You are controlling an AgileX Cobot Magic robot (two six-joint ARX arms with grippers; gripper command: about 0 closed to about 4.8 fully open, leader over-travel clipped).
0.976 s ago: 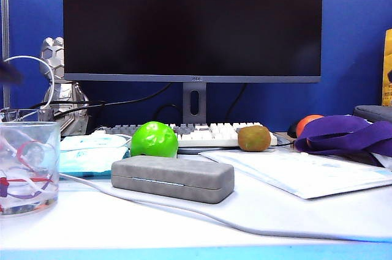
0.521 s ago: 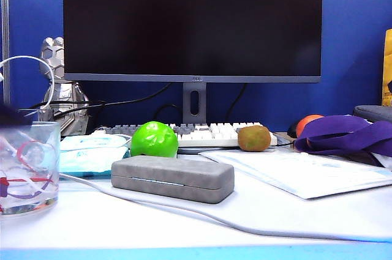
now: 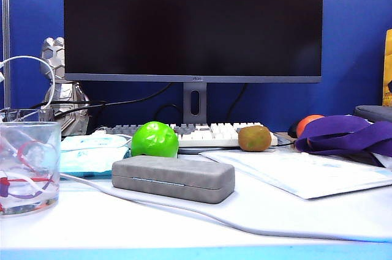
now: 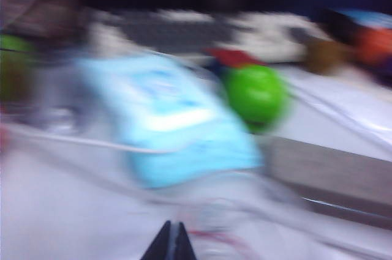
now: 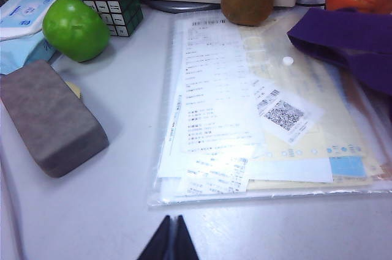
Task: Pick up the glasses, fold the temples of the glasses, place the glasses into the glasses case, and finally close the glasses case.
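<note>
At the left edge of the bench stands a clear glass cup holding a tangle of red, white and purple cords. Behind it lies a pale blue tissue pack; its printing is too small to read. Just right of the pack sits a green ball, and in front of that ball the glasses case lies shut, grey and oblong, its seam facing the exterior camera. A grey cable runs across the bench before it. The glasses themselves show in no view. Further right a brown kiwi rests by the white keyboard, then a clear plastic folder of printed sheets with barcodes and a QR code, the text illegible. A purple cloth and an orange ball close the right side.

The left claw hangs short of the tissue pack in a badly blurred wrist view, its two dark tips pressed together and holding nothing. The right claw hovers over the bare bench near the folder's edge, tips likewise together and empty.
</note>
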